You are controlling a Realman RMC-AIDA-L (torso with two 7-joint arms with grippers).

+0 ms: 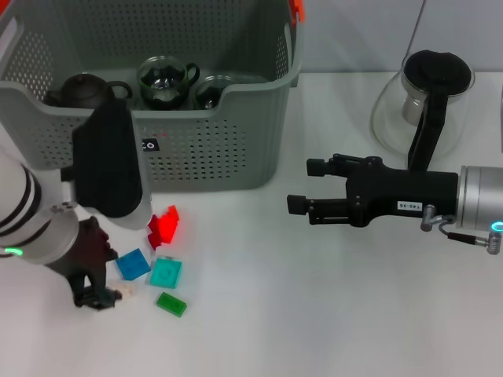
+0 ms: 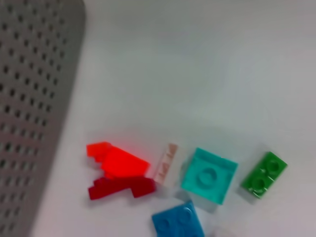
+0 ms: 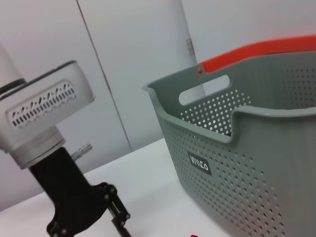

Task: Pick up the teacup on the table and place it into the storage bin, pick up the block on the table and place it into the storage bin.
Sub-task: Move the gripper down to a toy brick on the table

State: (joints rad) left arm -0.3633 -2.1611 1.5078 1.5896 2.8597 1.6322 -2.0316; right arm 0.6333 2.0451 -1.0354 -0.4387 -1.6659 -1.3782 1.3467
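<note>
the left gripper sits low at about 8 o'clock on the table, just beside the scattered blocks; its fingers are slightly apart. the right gripper hovers at about 3 o'clock, its fingers apart and holding nothing, pointing toward the storage bin. the bin stands at 11 o'clock with a dark teapot and a glass teacup inside. in front of it lie a red block, a blue block, a teal block and a green block, close together. a glass carafe with a black lid stands at 1 o'clock.
</note>
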